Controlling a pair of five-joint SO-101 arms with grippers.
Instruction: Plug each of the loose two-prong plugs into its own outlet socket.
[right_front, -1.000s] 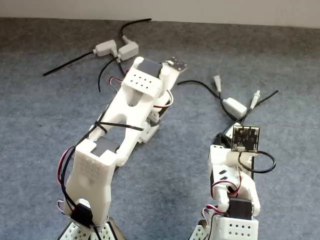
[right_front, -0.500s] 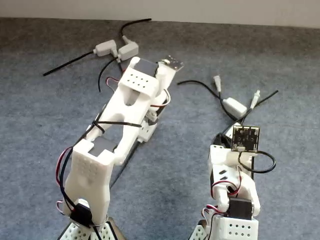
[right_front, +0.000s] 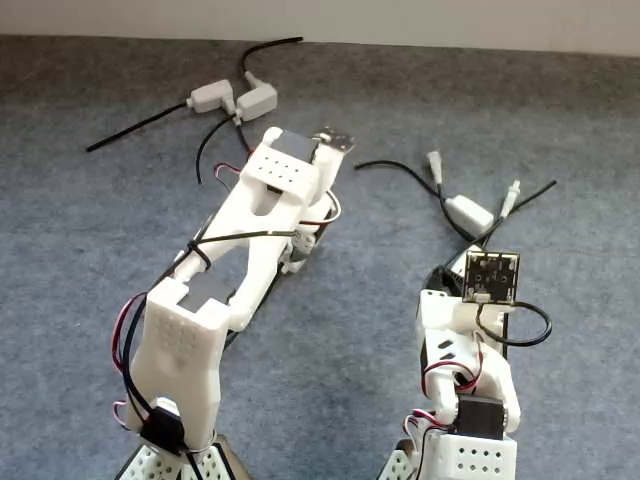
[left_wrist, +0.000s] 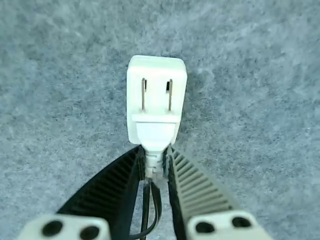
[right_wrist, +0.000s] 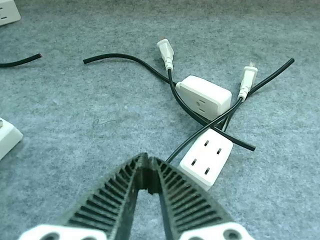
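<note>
Grey carpet (right_front: 90, 250) | left wrist: left gripper (left_wrist: 156, 152) pinching cord-end of white two-prong plug (left_wrist: 156, 95), prongs facing away from fingers | right wrist: right gripper (right_wrist: 148, 160) pressed together, empty, near outlet socket (right_wrist: 206, 156) | high: loose plug (right_front: 435, 160) beyond right arm

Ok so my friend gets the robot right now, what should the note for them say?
Left hand: shut on the neck of the white plug; its two prongs are bare, in no socket.
Right hand: shut, empty, over the carpet.
Ahead of it, the first small plug and second small plug lie loose beside the near outlet block and far outlet block.
Done: two plugs, in the two outlet blocks at the back left.
Left: the plug in the left hand and the two loose ones ahead of the right hand.
</note>
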